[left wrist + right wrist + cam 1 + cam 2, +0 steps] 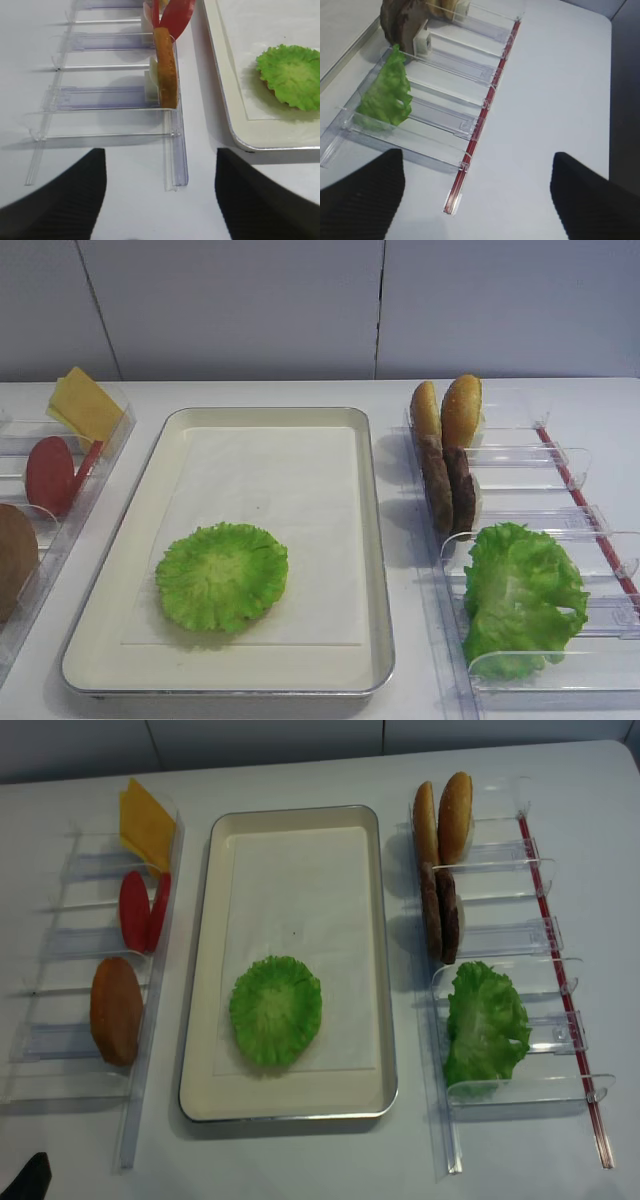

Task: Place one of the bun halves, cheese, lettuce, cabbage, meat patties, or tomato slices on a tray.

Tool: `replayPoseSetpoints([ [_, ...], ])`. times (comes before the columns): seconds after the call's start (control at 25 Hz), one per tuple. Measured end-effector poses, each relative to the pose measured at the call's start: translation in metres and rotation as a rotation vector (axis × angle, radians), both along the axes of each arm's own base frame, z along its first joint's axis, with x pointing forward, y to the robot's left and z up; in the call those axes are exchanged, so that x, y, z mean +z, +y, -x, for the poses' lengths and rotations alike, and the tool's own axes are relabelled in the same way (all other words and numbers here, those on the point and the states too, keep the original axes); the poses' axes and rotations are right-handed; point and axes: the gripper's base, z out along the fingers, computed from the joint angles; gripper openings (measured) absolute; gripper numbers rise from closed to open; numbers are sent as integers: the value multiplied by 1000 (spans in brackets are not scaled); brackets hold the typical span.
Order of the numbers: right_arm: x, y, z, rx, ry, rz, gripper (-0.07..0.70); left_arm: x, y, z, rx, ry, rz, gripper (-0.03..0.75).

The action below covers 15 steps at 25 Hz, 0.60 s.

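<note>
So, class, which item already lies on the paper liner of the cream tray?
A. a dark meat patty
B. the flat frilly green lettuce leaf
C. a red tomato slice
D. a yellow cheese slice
B: the lettuce leaf lies on the tray; cheese, tomato slices and meat patties stand in the side bins.

Bright green lettuce (276,1011) — cream tray (292,814), white liner (290,880)
</note>
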Motion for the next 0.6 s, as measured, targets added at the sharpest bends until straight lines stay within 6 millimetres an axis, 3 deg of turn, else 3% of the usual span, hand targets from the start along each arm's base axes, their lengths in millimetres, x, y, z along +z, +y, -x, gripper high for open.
replayPoseSetpoints([
  [0.4,1,2,20,-117,-151,-77,607,0,0,0,0,0,0,471],
  [0.6,-18,9,14,-146,-95,-89,607,0,0,0,0,0,0,471],
])
